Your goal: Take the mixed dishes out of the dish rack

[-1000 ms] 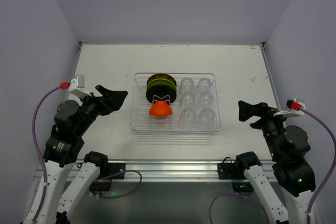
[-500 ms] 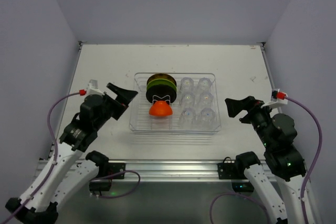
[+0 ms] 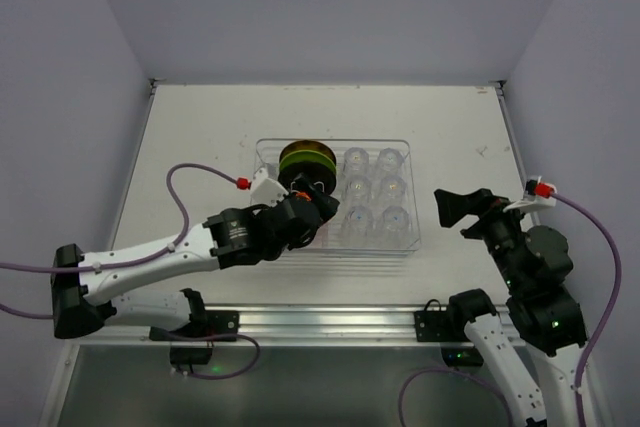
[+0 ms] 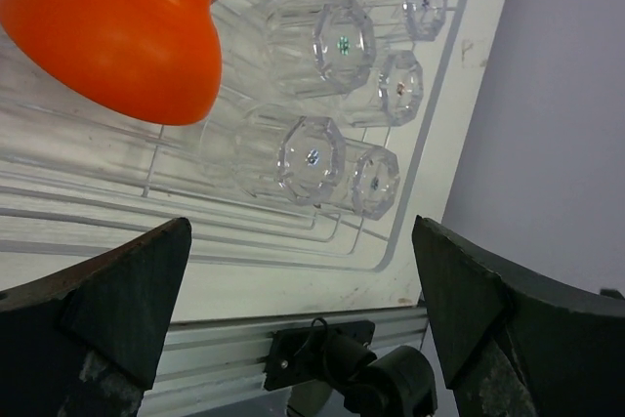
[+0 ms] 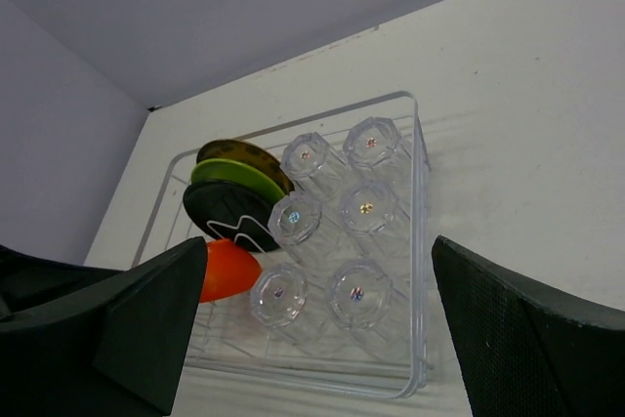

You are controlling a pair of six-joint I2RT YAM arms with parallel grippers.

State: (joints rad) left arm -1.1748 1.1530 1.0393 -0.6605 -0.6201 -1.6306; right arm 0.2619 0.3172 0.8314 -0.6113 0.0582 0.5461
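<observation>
Left arm [image 3: 160, 247] lies low across the tabletop [image 3: 200, 127] from the left; left end effector [image 4: 300, 241] sits over the near-left part of the dish rack [image 3: 408, 243]; fingers wide apart with nothing between them; no contact with any dish in the wrist view.

Right end effector [image 5: 320, 241] hangs over bare tabletop to the right of the rack, well apart from it and pointed toward it; fingers spread wide, holding nothing.

Rack is mid-tabletop, long side left to right, all dishes inside.

- orange bowl [image 4: 112, 31]: left half, near side, tipped on the ribbed slots with its outer wall toward the left wrist camera; ahead of the left fingers, not between them; mostly hidden under the end effector in the top view
- yellow plate [image 5: 239, 153]: on edge at the far-left of the rack; a green plate [image 5: 227, 175] stands just in front of it, then a black plate [image 5: 227, 214] behind a white wire of the rack; bowl is just in front of the black one; cannot tell if they touch
- glass cups [image 5: 367, 208]: six, upside down, two columns of three filling the right half, packed close; nearest-left cup is just beside the bowl
</observation>
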